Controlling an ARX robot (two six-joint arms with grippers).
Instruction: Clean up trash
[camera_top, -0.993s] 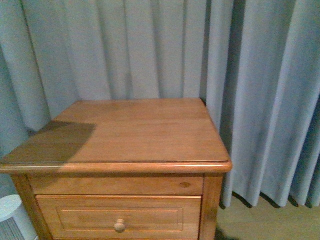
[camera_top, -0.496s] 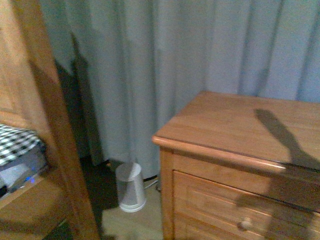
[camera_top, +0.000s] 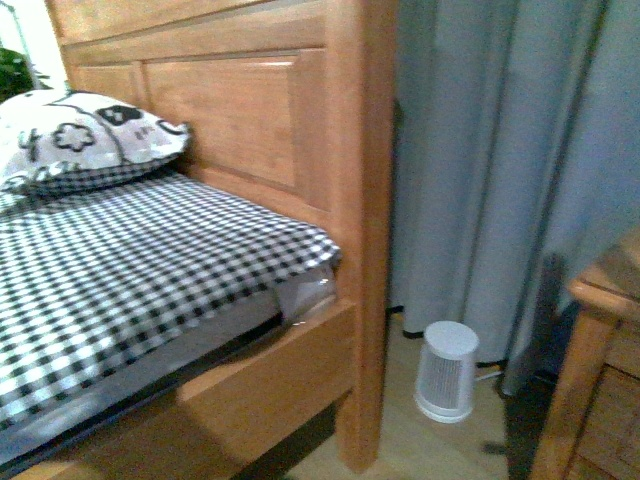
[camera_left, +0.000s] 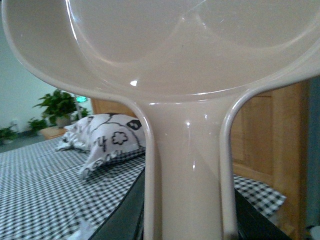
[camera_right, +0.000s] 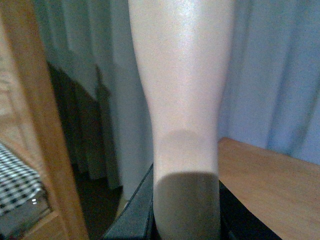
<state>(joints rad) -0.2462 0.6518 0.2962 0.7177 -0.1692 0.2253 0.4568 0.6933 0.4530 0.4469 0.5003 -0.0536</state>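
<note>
Swinging left, your front view has left the nightstand (camera_top: 600, 330), which filled the picture a second ago, and now it takes in the bed (camera_top: 150, 270), with only the nightstand's corner at the right edge.

Nearest you, the left claw (camera_left: 182, 225) is closed on the handle of the beige dustpan (camera_left: 190, 50), its pan spreading wide above the wrist camera. The right claw (camera_right: 185, 220) is clamped on a pale handle (camera_right: 182, 75). What tool that handle belongs to, the pictures do not show.

Beyond the tools lies the checked sheet, then the patterned pillow (camera_top: 90, 140) against the wooden headboard (camera_top: 230, 110). Past the bedpost, a small white floor unit (camera_top: 446, 370) stands by the grey curtain (camera_top: 480, 150).

You cannot yet be sure of the trash. In the left wrist view a small whitish scrap (camera_left: 81, 231) on the sheet may be it, but too little shows to tell. The front view shows none.

So I judge this a searching step. Turn slowly until the wad sits clear in the front view. Keep both tools raised off the sheet while you turn. Then lay the dustpan's lip flat beside the wad before you sweep, lest the paper roll away.
</note>
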